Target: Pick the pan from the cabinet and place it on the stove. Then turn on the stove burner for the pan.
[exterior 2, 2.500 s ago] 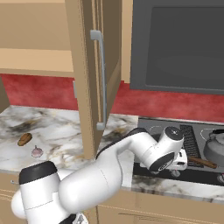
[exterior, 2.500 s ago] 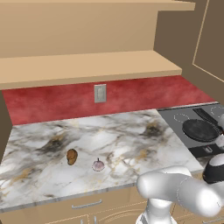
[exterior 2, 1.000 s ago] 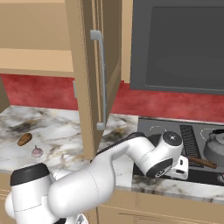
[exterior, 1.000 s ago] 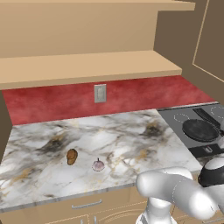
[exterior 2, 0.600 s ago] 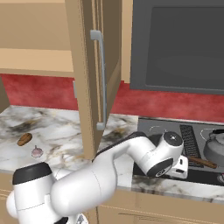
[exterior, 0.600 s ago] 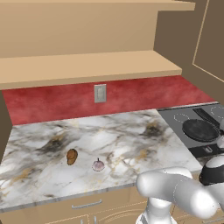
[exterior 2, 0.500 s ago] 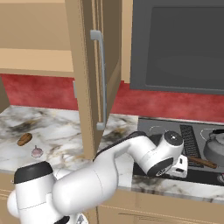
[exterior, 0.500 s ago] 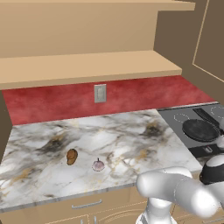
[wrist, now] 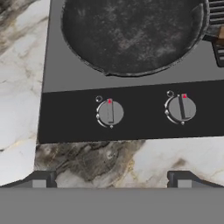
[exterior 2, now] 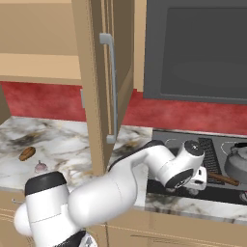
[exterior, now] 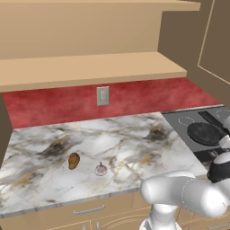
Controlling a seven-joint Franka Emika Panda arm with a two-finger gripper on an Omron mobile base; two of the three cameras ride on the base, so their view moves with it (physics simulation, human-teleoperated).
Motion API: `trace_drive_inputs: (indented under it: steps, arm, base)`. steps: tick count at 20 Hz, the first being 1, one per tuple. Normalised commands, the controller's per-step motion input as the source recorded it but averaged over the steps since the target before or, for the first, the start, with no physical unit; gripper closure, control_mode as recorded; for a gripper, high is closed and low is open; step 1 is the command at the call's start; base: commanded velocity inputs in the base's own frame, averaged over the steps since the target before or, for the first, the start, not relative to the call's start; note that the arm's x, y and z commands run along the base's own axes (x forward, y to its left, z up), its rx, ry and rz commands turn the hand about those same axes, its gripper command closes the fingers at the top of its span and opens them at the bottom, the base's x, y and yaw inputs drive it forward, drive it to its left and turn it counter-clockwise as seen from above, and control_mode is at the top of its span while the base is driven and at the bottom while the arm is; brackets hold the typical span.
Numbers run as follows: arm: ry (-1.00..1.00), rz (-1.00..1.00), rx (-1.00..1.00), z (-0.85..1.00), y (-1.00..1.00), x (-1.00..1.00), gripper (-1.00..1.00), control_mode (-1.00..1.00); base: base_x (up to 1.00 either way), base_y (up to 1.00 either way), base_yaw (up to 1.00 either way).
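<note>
Hand view: the gripper [wrist: 111, 183] hangs spread wide and empty above the stove's front edge, over the left knob [wrist: 110, 113]. The pan [wrist: 131, 35] already sits on the stove [wrist: 52, 65], so the burner step is in hand; next comes descending and twisting that knob. Marble counter [exterior: 130, 143] and red backsplash [exterior: 148, 96] surround.

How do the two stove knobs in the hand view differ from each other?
The left knob sits nearer the marble counter, below the middle of the pan; the right knob sits below the pan's right edge. The left knob's pointer bar stands straight up the picture; the right knob's leans slightly left. Both are round, grey, with a red mark at the top.
</note>
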Motion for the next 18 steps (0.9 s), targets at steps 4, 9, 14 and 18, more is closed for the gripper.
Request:
trace_drive_inputs:
  steps: [4,9,14,18]
  arm:
    - [0.0,0.03,0.0,-0.02,0.0,0.14,-1.0,-1.0]
    - [0.0,0.01,0.0,-0.07,0.0,0.11,-1.0,-1.0]
    - [0.0,0.0,0.0,-0.11,0.04,0.07,-1.0,-1.0]
    - [0.0,0.0,0.0,-0.11,0.09,0.12,-1.0,-1.0]
  base:
    - [0.0,0.0,0.0]
    - [0.0,0.0,0.0]
    - [0.0,0.0,0.0]
    - [0.0,0.0,0.0]
